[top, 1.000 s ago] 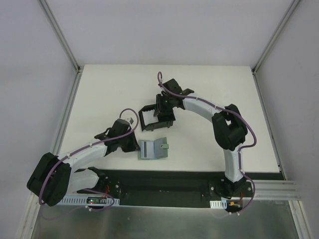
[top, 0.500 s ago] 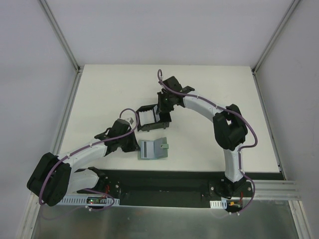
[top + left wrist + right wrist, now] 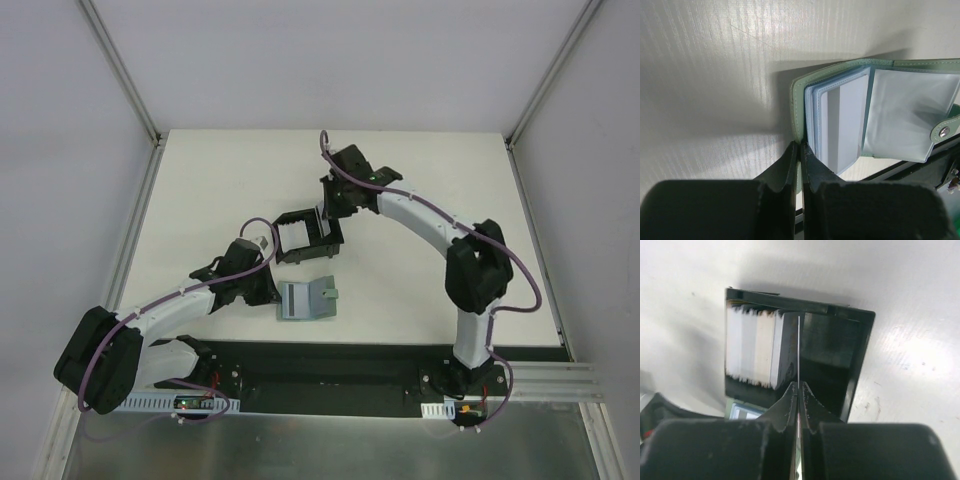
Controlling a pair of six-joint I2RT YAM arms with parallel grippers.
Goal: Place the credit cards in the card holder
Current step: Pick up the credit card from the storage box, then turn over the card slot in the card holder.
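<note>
Pale table [image 3: 220,180]; right gripper [image 3: 798,386] clenched on thin card [image 3: 798,350], lifting it out of black box, credit cards [image 3: 752,347] alongside; left gripper [image 3: 800,145] pinching green case [image 3: 910,110]

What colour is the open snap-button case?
The case is pale grey-green; the left wrist view shows it best.

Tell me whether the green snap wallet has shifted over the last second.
No. The green snap wallet sits at the same spot by the near edge of the table as a second ago, with the left hand shut on its cover.
</note>
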